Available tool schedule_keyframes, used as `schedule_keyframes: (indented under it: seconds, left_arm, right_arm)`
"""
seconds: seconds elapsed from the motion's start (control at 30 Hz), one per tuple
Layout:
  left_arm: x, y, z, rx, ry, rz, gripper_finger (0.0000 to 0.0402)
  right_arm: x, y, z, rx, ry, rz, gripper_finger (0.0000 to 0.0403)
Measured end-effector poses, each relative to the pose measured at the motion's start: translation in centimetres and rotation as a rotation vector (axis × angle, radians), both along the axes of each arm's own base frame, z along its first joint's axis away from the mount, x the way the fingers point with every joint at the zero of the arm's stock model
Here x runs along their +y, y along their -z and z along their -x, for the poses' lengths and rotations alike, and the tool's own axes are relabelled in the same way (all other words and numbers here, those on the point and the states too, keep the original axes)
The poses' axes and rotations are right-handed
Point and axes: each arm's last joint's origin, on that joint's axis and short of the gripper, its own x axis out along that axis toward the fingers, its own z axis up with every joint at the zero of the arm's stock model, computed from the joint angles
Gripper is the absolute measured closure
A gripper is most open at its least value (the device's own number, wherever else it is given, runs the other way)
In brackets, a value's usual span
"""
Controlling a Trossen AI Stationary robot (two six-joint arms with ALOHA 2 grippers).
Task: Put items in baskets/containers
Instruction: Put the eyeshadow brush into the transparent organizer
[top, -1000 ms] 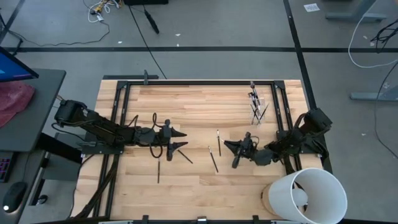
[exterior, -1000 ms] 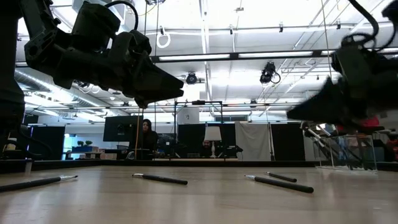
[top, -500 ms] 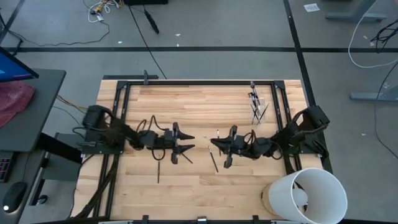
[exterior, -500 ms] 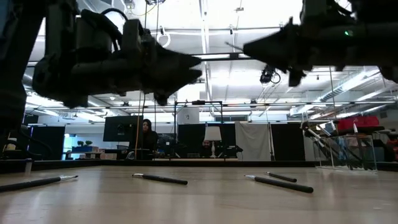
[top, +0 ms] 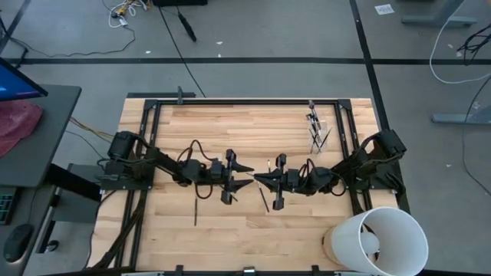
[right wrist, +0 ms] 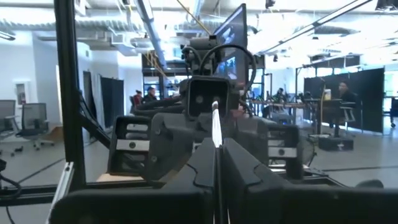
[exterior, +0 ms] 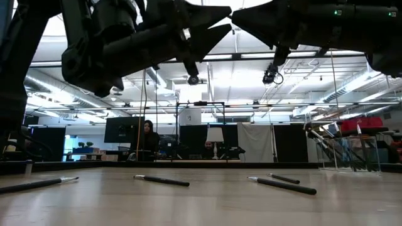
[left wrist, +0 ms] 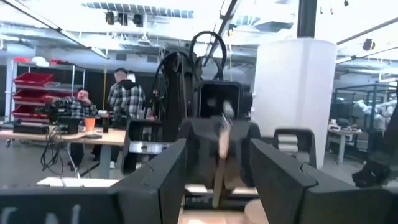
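- Facing each other tip to tip above the middle of the table (top: 230,123) – left gripper (top: 247,175) and right gripper (top: 259,178), both raised clear of the wood.
- Right gripper: fingers (right wrist: 242,168) clenched on a brush (right wrist: 215,127). The thin pale shaft runs straight out from between them toward the other arm.
- Left gripper: fingers (left wrist: 161,180) released, spread wide. The other arm's head and that brush show in the gap between them. Can't tell whether the brush tip is inside the gap or just short of it.
- Cup (top: 316,132): upright near the far right corner of the table, well apart from both grippers, with several brushes standing in it.
- Loose brushes lie flat on the wood:
  - one (top: 195,210) on the near-left side, under the left arm
  - one (top: 263,199) just below the right gripper
  - from table height, four are visible – one far left (exterior: 38,184), one centre-left (exterior: 161,181), two close together on the right (exterior: 281,185)
- White bucket (top: 380,238) sits at the near right corner.
- People are visible at desks in the room behind, away from the table.
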Motion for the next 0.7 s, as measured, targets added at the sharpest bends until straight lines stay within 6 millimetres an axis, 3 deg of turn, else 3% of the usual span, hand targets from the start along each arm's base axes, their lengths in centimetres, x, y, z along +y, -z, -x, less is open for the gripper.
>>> schedule_keyframes:
  seconds: [0.4, 0.7]
  left_arm:
    - [-0.14, -0.55, -0.37, -0.025, 0.013, -0.028, 0.0232]
    - [-0.18, -0.55, -0.37, -0.025, 0.023, -0.032, 0.0322]
  right_arm:
    - [0.54, -0.12, 0.20, -0.011, -0.029, 0.018, 0.0394]
    - [0.53, -0.08, 0.19, -0.008, -0.028, 0.016, 0.0393]
